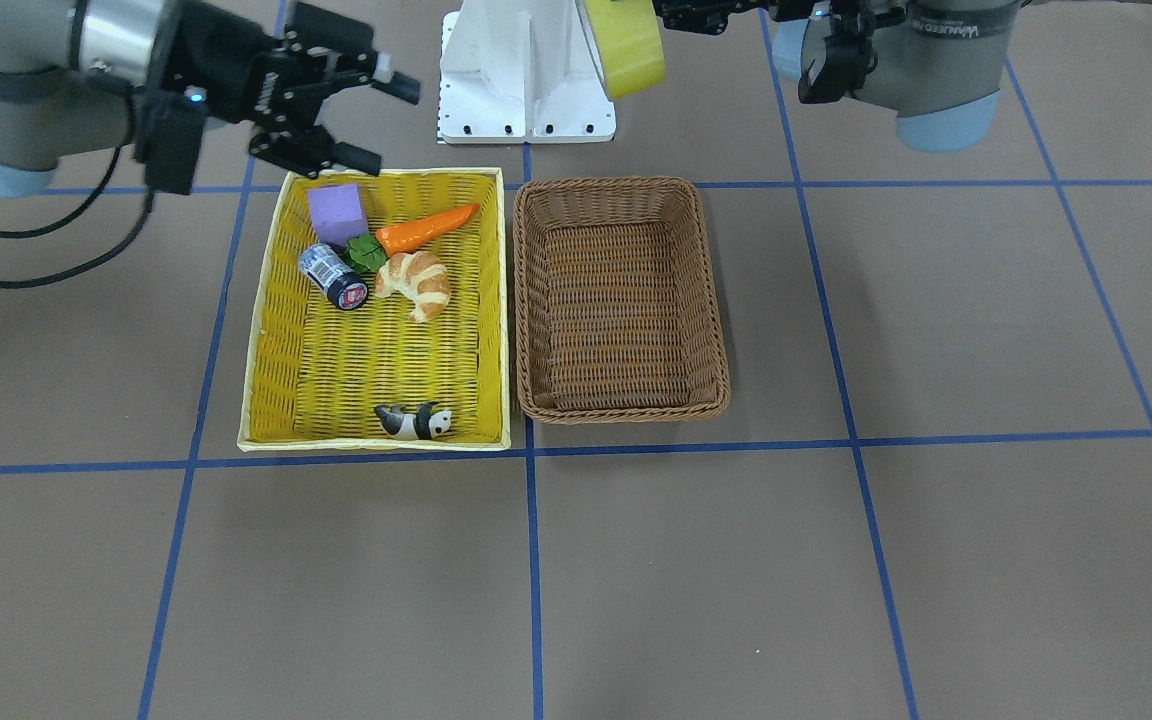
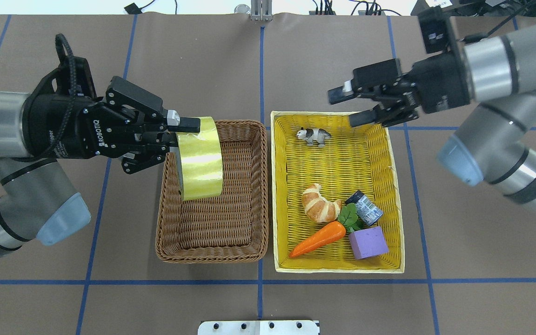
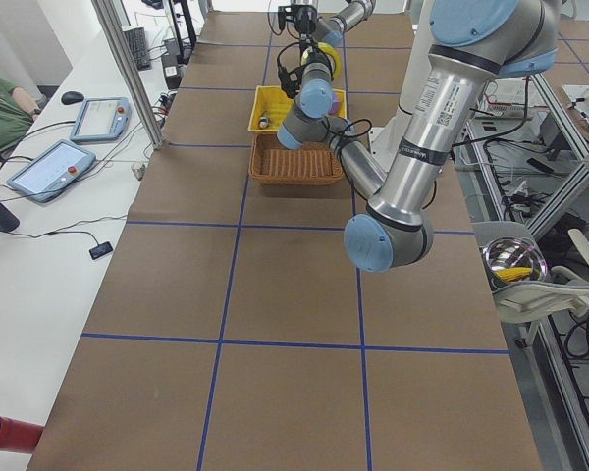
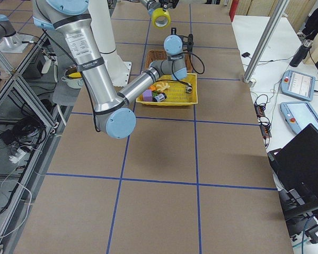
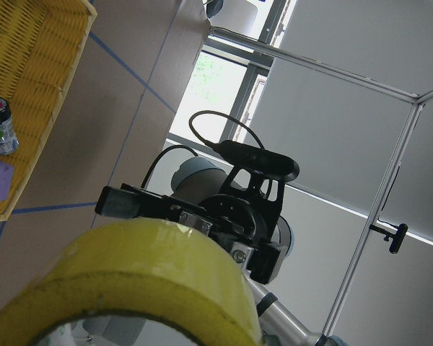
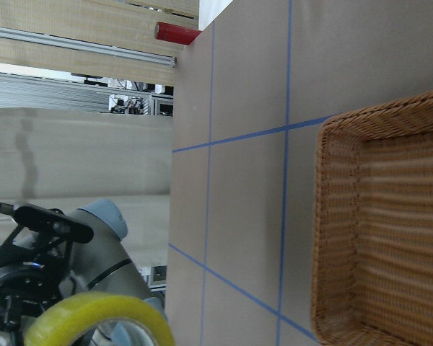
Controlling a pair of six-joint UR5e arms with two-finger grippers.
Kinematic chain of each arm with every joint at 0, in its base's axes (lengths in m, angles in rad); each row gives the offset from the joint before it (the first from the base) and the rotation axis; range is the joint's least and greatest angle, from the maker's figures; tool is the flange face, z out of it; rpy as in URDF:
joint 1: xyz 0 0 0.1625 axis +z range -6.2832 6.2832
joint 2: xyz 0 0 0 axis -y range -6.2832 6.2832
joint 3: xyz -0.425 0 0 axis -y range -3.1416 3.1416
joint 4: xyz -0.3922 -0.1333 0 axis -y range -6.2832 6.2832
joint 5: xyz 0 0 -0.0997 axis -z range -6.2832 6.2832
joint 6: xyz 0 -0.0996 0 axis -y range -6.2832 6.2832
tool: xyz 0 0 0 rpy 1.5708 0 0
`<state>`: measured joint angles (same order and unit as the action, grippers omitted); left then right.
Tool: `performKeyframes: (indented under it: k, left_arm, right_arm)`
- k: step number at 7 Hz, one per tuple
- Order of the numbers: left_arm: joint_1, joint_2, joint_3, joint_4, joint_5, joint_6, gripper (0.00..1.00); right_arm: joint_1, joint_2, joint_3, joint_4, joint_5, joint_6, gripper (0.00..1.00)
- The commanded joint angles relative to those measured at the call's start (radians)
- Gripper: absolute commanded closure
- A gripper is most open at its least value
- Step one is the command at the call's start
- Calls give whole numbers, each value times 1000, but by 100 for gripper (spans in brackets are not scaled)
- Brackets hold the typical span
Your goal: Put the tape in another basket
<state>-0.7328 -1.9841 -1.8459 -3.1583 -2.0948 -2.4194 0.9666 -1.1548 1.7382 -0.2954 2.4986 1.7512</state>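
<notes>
My left gripper is shut on the tape, a wide yellowish roll. It holds the roll on edge, high above the brown wicker basket, over that basket's left half. The tape also shows at the top of the front view, in the left wrist view and in the right wrist view. The brown basket is empty. My right gripper is open and empty, above the far corner of the yellow basket; it also shows in the front view.
The yellow basket stands right beside the brown one. It holds a croissant, a dark can, a carrot, a purple block and a small panda toy. The white robot base stands behind the baskets.
</notes>
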Motion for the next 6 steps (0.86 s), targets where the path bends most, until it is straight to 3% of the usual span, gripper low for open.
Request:
performKeyframes:
  k: [1,2,4,6]
  left_arm:
    - [-5,-13,8,245,-7,107,100]
    - [-5,-22,8,358,-54,194,100]
    - [-5,-35,2,556,-85,346,100]
    - [-1,-57,-18,775,-85,493,100]
  right_arm:
    - [221,-13,-132,-77,233,-218,0]
    - [280,-16,-152,-159,223,-328,0]
    - [360,-45,-151,-378,17,-750,0]
    - [394,-33,-100,-805,-126,-1265,0]
